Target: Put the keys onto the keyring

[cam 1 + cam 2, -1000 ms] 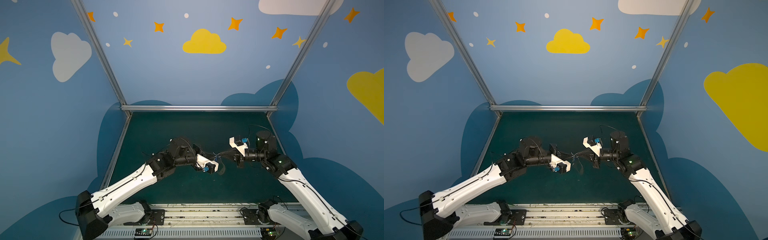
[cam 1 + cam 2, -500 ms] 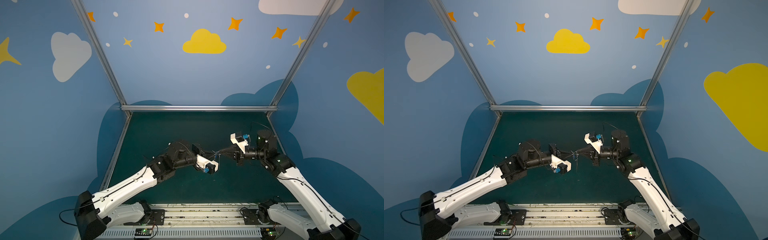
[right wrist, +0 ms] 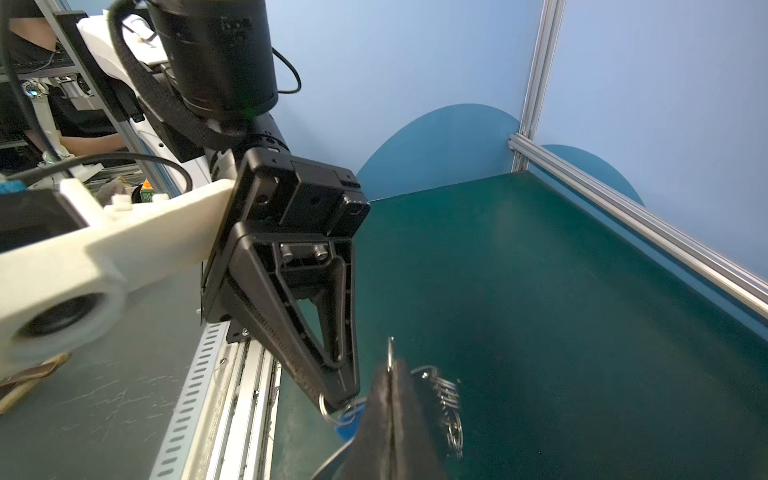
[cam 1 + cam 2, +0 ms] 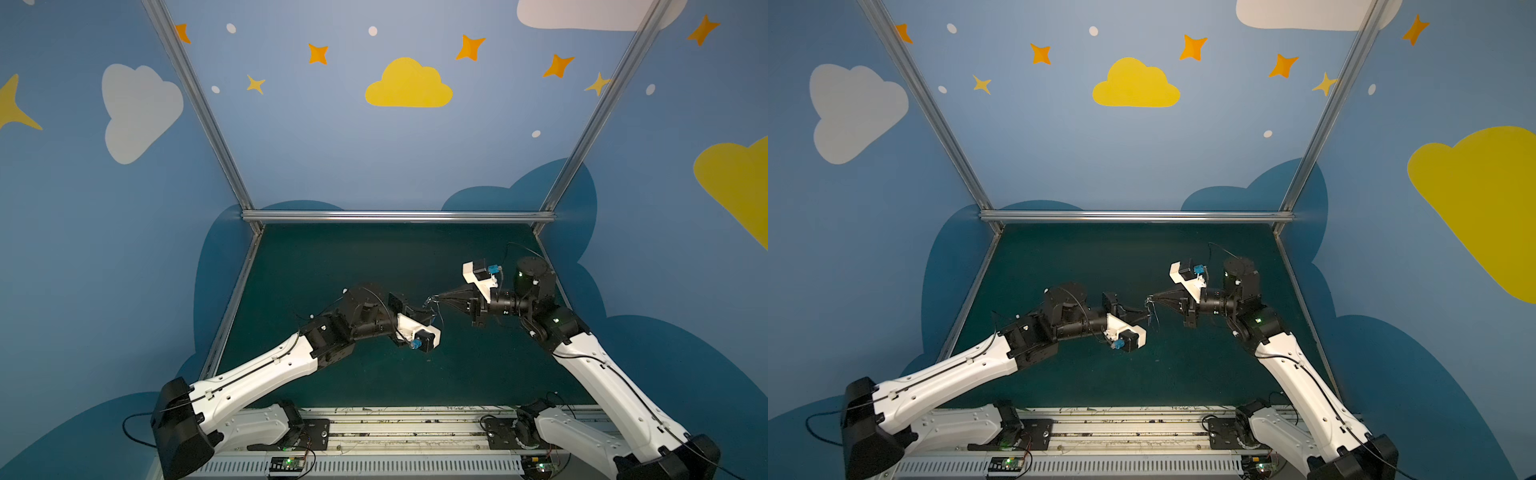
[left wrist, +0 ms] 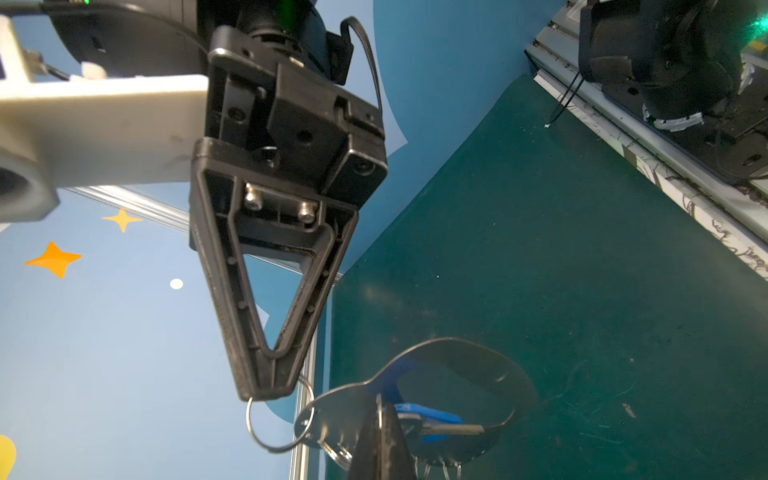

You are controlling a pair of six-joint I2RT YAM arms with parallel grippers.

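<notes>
My L hand (image 5: 379, 419): clenched, pads (image 5: 368, 453) nipping the blue key by its small ring, in front of the plate. My R hand (image 5: 266, 392): clenched too, tip pinching a big wire ring (image 5: 248, 419) that meets the plate's edge by a small hole; can't tell if it's threaded thru. R wrist cam agrees: ring wire sticks out of my closed R pads (image 3: 376, 419), L tip just beside them. So keyring = mid-air, held by my R hand only, by its big ring, clear of the surface (image 4: 374, 266). Row of small rings (image 3: 446, 390) dangles off one plate edge. Key: at my L pads. A blue+silver bit (image 5: 432, 419) shows at the plate's slot next to my L pads; that's the key. Both top views: hands meet tip to tip over approx mid surface, L arm (image 4: 270, 370) reaching in from the left, R arm (image 4: 602, 374) from the right; metal btw the tips too small to resolve there. Surface is dark green. Alu rail (image 4: 415, 419) w/ both arm bases runs along the near edge; blue walls (image 4: 332, 158) w/ clouds + stars on the other 3 sides.
</notes>
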